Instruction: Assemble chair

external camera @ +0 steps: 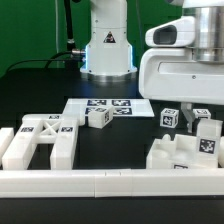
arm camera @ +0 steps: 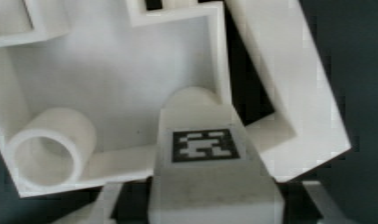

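My gripper (external camera: 186, 108) hangs over the blocky seat part (external camera: 183, 152) at the exterior view's right. In the wrist view the gripper (arm camera: 212, 203) is shut on a narrow white chair piece (arm camera: 207, 150) with a rounded end and a square tag. That piece points down at the seat part (arm camera: 97, 95), beside a short round peg (arm camera: 53, 150) on it. Whether the piece touches the seat I cannot tell. The flat frame (external camera: 40, 140) lies at the exterior view's left. A small tagged cube (external camera: 98, 117) sits near the middle.
The marker board (external camera: 105, 104) lies flat behind the cube. The arm's base (external camera: 107, 45) stands at the back. A long low white rail (external camera: 110, 185) runs along the front edge. The table surface is black.
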Tool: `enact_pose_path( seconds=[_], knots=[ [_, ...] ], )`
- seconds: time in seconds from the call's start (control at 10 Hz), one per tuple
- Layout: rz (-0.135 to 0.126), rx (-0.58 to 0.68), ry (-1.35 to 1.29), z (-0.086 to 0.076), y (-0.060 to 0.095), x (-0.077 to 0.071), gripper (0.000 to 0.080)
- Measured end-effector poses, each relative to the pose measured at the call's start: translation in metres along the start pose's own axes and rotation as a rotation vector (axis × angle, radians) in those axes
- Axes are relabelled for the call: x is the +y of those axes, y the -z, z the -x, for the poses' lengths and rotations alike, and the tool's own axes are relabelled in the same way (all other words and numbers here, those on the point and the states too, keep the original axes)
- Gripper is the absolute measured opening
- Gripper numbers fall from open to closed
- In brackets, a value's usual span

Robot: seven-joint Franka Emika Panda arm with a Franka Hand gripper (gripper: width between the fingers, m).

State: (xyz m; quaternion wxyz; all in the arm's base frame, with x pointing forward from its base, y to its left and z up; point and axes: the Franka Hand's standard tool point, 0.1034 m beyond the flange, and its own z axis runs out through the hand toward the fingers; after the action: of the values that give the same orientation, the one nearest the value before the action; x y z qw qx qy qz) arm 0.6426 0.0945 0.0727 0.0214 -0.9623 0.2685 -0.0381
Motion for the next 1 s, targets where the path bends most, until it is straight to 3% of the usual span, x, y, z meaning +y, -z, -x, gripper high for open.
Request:
enact_pose_path(
  seconds=[0.2,0.3,0.4,0.5,0.6,1.0],
  knots=[
    [-0.004,0.002,0.01,0.0,0.002,-0.002,0.0297],
    [-0.017,0.01,0.055,0.001,0.015,-0.005,0.0473],
    [-0.033,0.016,0.111,0.004,0.036,0.0,0.0473],
    [-0.038,0.021,0.188,0.008,0.053,0.011,0.0618],
    [-0.037,0.024,0.249,0.01,0.062,0.019,0.0641],
    [-0.034,0.015,0.226,0.012,0.052,0.016,0.0649]
  ],
)
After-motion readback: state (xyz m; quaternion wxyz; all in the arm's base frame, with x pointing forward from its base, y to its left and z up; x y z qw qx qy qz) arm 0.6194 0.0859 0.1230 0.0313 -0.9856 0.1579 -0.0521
